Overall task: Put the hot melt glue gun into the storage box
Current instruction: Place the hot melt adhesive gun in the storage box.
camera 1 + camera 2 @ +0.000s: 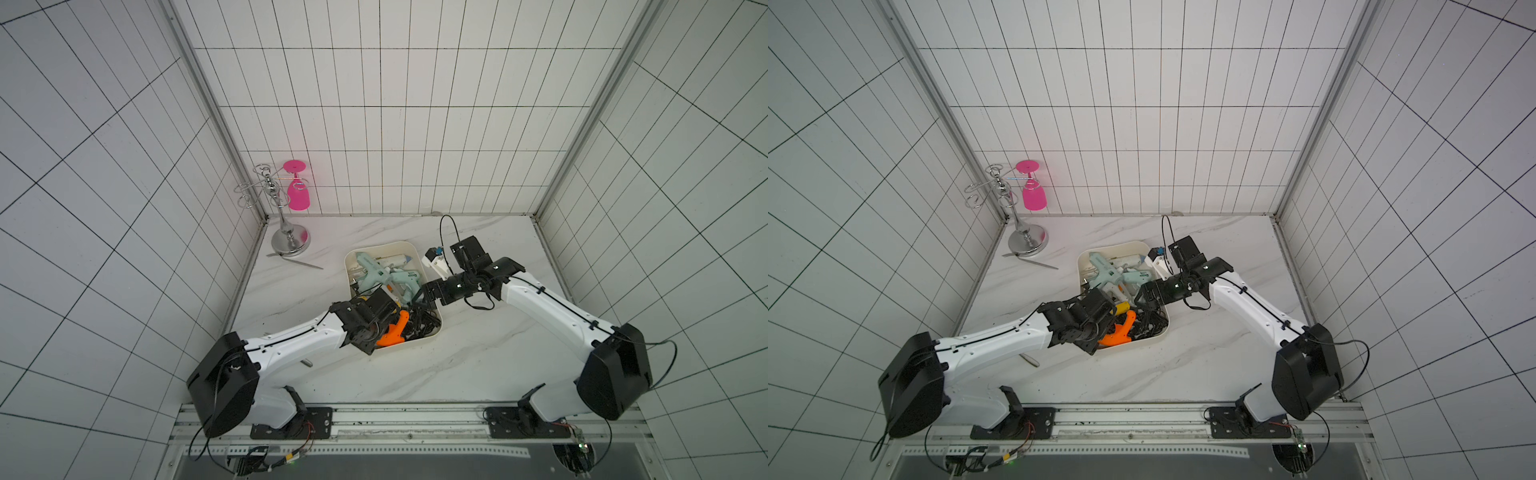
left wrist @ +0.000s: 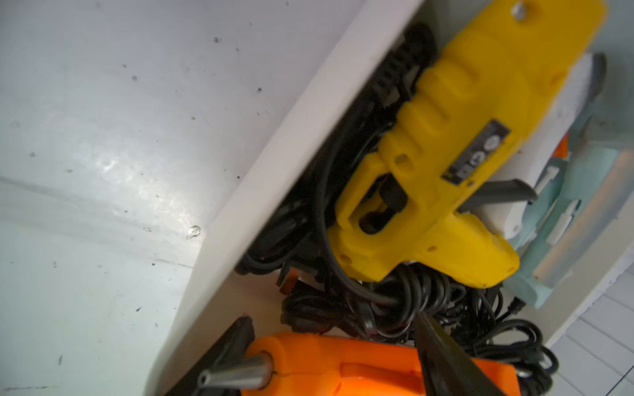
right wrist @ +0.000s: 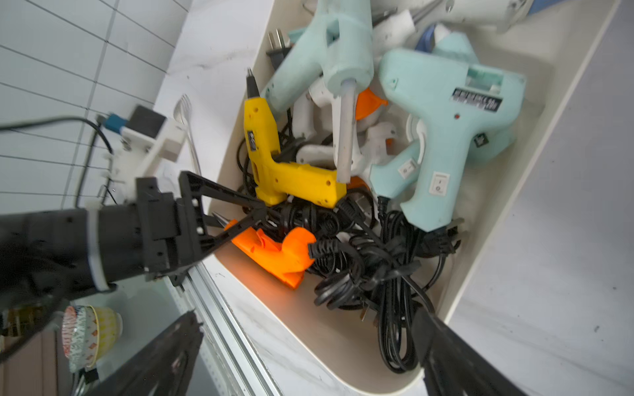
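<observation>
A white, grey-veined marble-look counter fills the floor of a booth walled on three sides by white tiles with dark grout. Beyond the far left corner of the cream-white, round-cornered plastic storage box, against the back wall, stands a chrome wire glass rack with a pink plastic goblet hanging upside down from it. A thin metal stick lies on the counter between that rack and the box.

The box sits near the middle of the counter and is crowded. At its end nearest the robot lies an orange plastic hot melt glue gun, flat on the box floor. Just beyond it is a yellow plastic glue gun, close to the box's left wall. Two mint-green glue guns are piled further in, over white ones at the far end. A tangle of black power cords fills the near right part of the box.

The left tool is inside the box's near end, its jaws spread well apart over the nozzle end of the orange gun; whether a finger touches it I cannot tell. The right tool hangs above the box's right side with its jaws wide apart, holding nothing.
</observation>
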You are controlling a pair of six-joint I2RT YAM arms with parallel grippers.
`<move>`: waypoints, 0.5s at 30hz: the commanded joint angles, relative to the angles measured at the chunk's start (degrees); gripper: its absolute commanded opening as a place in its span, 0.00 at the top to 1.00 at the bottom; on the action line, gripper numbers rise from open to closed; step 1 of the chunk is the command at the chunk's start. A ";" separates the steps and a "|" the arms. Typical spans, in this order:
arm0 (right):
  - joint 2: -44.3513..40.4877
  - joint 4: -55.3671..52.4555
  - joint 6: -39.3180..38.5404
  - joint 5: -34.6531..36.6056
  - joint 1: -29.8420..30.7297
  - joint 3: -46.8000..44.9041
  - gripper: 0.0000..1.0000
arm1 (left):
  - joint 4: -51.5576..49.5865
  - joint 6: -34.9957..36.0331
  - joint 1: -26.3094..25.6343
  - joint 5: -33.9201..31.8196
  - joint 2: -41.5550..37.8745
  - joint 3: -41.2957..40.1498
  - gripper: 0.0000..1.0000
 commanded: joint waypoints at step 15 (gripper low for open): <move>3.60 -0.14 -0.59 15.19 3.97 -1.00 0.01 | -16.99 40.51 0.21 -12.80 -0.74 20.39 0.03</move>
